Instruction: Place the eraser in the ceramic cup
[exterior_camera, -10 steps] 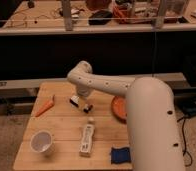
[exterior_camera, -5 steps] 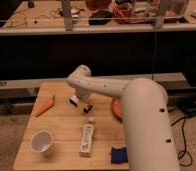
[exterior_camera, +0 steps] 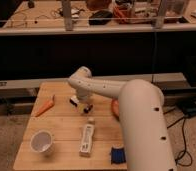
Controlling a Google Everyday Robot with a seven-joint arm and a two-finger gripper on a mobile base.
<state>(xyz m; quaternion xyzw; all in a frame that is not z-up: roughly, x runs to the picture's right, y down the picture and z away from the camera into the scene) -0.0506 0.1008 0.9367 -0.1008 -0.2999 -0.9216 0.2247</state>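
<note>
Eraser (exterior_camera: 83, 106) and gripper (exterior_camera: 82, 103) are seen together at the back middle of the table (exterior_camera: 61, 127), the gripper lowered right onto the spot where the small pale-and-dark block lies. Whether the block is clasped or merely covered cannot be told, since the two merge into one small cluster of dark and pale patches. The block appears to rest on the wood, though that too is not certain.

From there the arm (exterior_camera: 141, 115) is carried up to a rounded pale elbow above the gripper, then swept right and down into a thick white column. Much of the table's right side is hidden by it.

Just right of the gripper, an orange plate (exterior_camera: 114, 107) is partly shown — only its left edge is left uncovered by the arm. A carrot (exterior_camera: 45, 105) is laid slantwise to the left, near the table's left edge and apart from the gripper.

Nearer the front, a long white tube (exterior_camera: 86, 139) is laid lengthwise, its capped end pointed toward the gripper. The cup (exterior_camera: 41, 141) is stood upright at the front left corner, mouth up — well apart from the eraser, with bare wood between. A blue pad (exterior_camera: 118, 155) is set at the front, beside the base of the arm.
</note>
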